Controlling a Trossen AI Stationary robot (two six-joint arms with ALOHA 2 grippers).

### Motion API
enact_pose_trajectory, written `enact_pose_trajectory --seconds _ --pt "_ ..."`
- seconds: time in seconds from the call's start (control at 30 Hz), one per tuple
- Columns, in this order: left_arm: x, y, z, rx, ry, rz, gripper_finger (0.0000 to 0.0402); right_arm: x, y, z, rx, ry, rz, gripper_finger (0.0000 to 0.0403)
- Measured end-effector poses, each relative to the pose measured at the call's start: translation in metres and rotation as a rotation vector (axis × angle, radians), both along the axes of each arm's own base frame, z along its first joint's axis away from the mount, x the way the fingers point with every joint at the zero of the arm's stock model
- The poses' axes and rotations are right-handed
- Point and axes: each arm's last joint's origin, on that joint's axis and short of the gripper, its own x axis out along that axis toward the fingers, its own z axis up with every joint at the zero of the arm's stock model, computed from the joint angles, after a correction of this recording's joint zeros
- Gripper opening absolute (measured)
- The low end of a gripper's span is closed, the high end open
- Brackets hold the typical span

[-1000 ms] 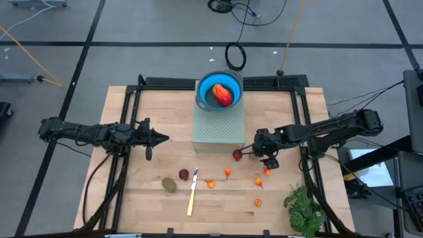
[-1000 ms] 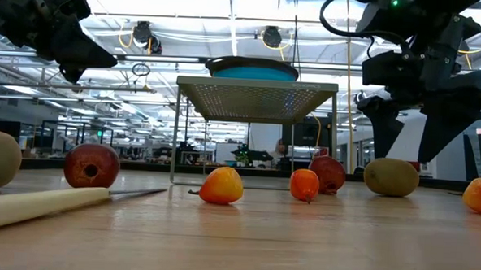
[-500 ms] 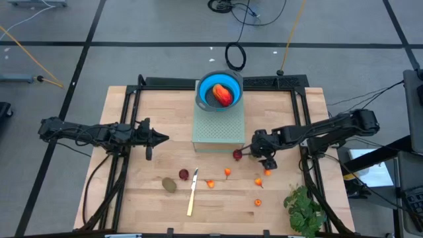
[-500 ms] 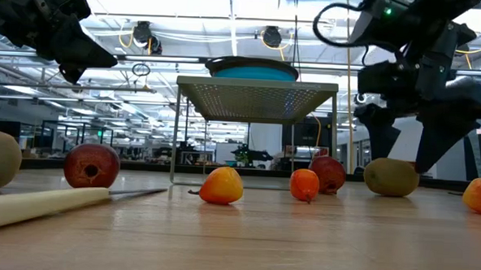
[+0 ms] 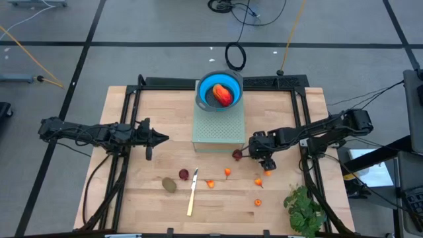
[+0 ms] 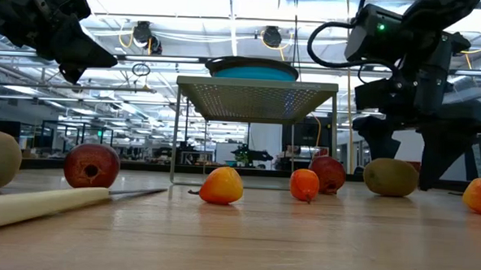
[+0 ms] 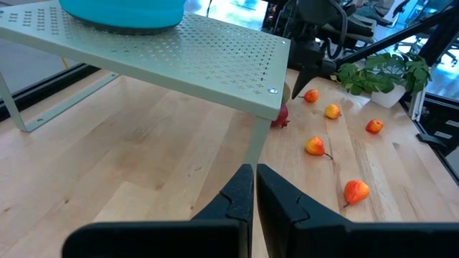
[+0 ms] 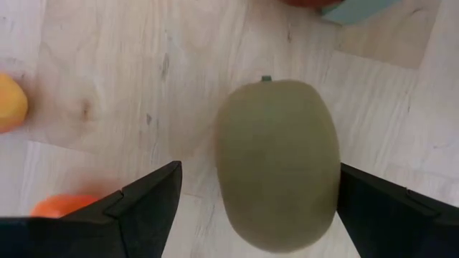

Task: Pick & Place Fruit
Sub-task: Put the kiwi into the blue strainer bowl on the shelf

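My right gripper [image 6: 406, 163] is open and low over the table, right of the stand. Its fingers stand on either side of an olive-brown kiwi [image 8: 278, 161] that lies on the wood [image 6: 391, 176]; in the high view the gripper [image 5: 262, 155] hides it. A dark red ball [image 5: 237, 155] lies just left of it. The second kiwi [image 5: 170, 185], another red ball [image 5: 184, 174] and several small orange bits [image 5: 227, 172] lie nearer the front. The red-orange oblong [image 5: 223, 96] sits in the blue bowl [image 5: 206, 84]. My left gripper [image 5: 160, 137] is shut, hovering left of the stand.
The bowl stands on a grey-green perforated stand [image 5: 218, 129] at the table's far middle. A pale-handled knife [image 5: 192, 192] lies near the front, beside the second kiwi. A leafy green bunch [image 5: 304, 208] sits at the front right corner. Bare wood stretches on the left.
My right gripper has come down, its open fingers sinking on either side of the kiwi. The kiwi and the other fruit have stayed where they were.
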Motion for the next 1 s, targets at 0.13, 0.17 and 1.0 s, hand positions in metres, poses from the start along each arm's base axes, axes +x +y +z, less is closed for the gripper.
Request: enact_pose_trajectory --seconds 0.13,0.17,1.0 --pt "0.000 0.000 0.000 0.000 -0.001 0.000 0.0017 0.000 0.000 0.000 0.007 -0.003 -0.024 0.0318" --pt "0.000 0.000 0.000 0.000 -0.001 0.000 0.0017 0.001 0.000 0.000 0.008 -0.004 -0.025 0.0314" --pt "0.000 0.000 0.001 -0.161 -0.028 0.047 0.0017 -0.009 0.000 0.017 0.004 -0.002 -0.085 0.0208"
